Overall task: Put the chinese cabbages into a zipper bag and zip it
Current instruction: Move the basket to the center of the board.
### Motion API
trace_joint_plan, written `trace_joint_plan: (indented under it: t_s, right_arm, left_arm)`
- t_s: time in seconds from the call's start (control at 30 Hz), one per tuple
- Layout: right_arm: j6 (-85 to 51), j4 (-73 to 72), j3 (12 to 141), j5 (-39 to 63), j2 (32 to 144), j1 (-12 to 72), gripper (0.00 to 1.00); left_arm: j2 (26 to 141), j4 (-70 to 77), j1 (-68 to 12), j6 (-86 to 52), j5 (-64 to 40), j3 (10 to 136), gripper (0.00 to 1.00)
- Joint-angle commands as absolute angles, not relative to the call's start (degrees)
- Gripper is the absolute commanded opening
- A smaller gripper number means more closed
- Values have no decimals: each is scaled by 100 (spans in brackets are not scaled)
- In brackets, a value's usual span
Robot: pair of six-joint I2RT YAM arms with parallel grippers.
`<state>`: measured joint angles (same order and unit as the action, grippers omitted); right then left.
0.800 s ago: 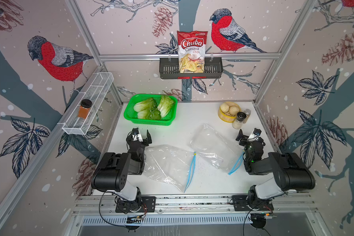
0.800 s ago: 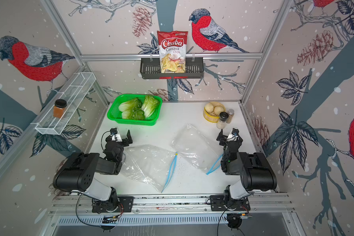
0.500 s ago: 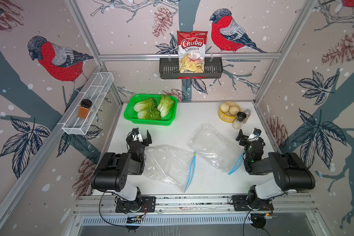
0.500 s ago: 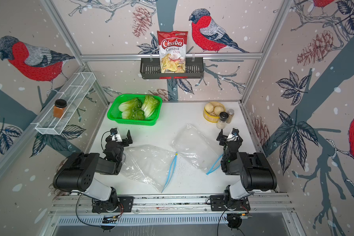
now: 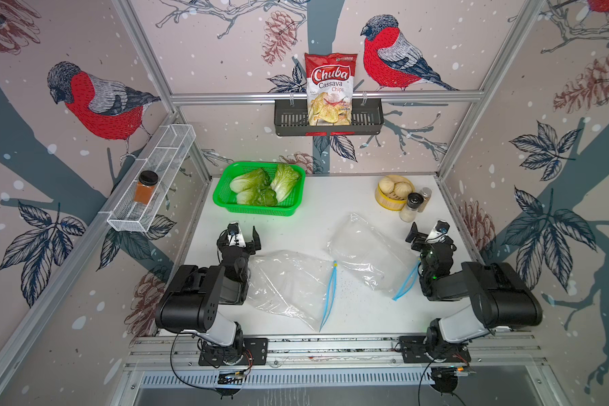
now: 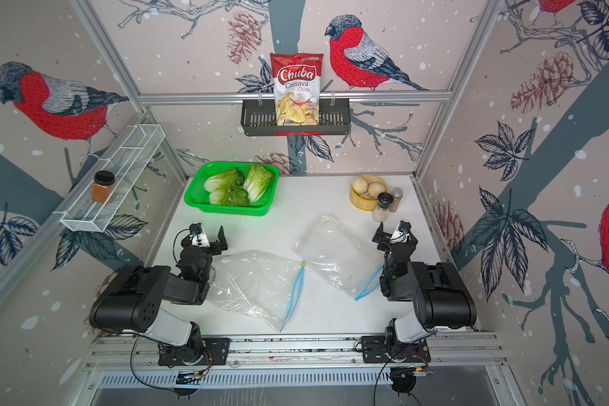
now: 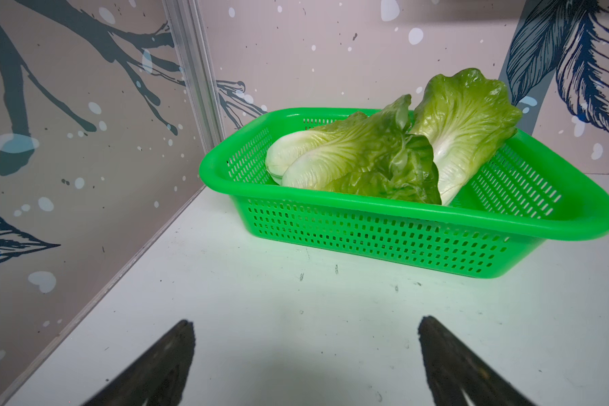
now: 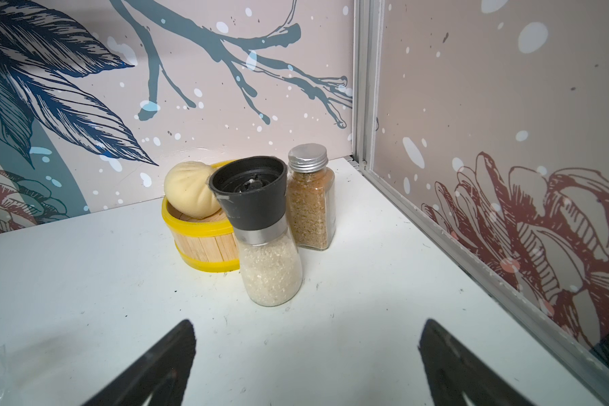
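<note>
Nothing has moved. The cabbages [image 5: 259,186] lie in the far basket [image 5: 261,211], straight ahead of the nearer left fingers [image 7: 155,369]. These and the right fingers [image 8: 155,369] are wide open, empty.

Both top views overhead, sharing whole table [image 5: 331,197], left wrist low facing basket [image 7: 384,228], right wrist facing grinder [image 8: 264,246].

Seen in a top view, on the red and white chip bag [image 5: 330,88] in the black basket [image 5: 366,119] on the back wall: "Chuba" in big white letters, "Cassava Chips" just under. Smaller print too tiny to read.
</note>
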<state>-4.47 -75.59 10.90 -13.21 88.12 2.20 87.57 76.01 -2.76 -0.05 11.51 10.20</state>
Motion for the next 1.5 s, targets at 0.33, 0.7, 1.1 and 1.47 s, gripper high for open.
trace_joint_plan:
  t_s: [0.33,0.7,1.1,1.47]
  right_arm:
    - [-475,-6783,1366,-1366,8199,211,100]
    - [-1912,-3331,2965,-1839,7227,-6,100]
    - [-2663,-827,3999,-1245,6926,70,100]
    - [-3014,250,4930,-1583,7561,1631,100]
  left_arm:
    - [7640,6332,-272,0,1123,1467,98]
    - [6797,5487,-264,-1221,1379,2406,99]
    - [7116,2744,-376,-2519,879,4203,99]
    - [8509,976,-1698,-2477,1072,5825,98]
